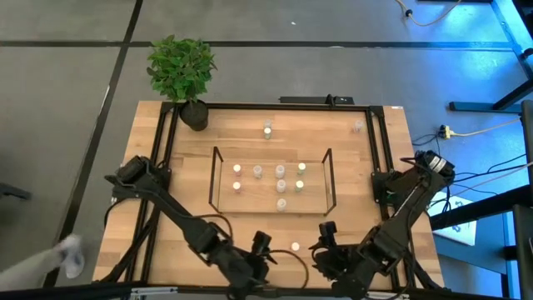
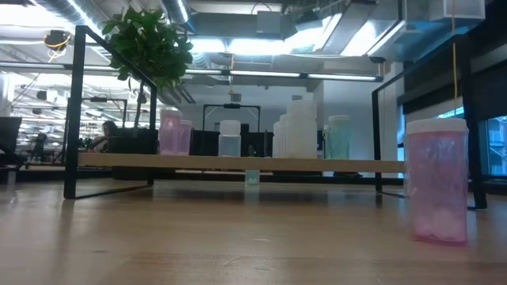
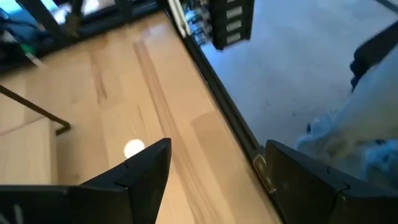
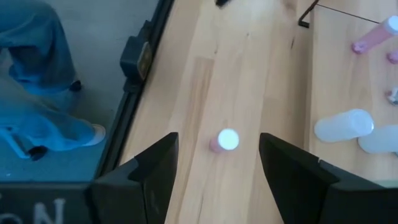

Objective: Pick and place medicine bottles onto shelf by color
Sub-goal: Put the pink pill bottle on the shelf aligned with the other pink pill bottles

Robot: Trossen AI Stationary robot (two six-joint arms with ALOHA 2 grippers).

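Both grippers released, holding nothing: left gripper (image 1: 261,250) and right gripper (image 1: 323,242) at near tabletop (image 1: 191,167) edge, 1 pink bottle (image 1: 295,247) between them. Other bottles stand on shelf (image 1: 225,196).

The worktop (image 1: 250,142) is pale wood planking with visible grain, smooth and faintly sheened where the room lights reflect in the low view. The shelf (image 2: 238,163) has a light wooden board, matt, carried by thin black metal rods. The medicine bottles (image 1: 280,185) look like translucent plastic; the pink bottle (image 2: 436,180) nearest the low camera is clear-tinted and glossy under a whitish, duller cap. The left gripper (image 3: 214,180) and right gripper (image 4: 217,180) have dark, matt, hard plastic-looking fingers. The potted plant (image 1: 181,68) has leafy green foliage in a dark matt pot.
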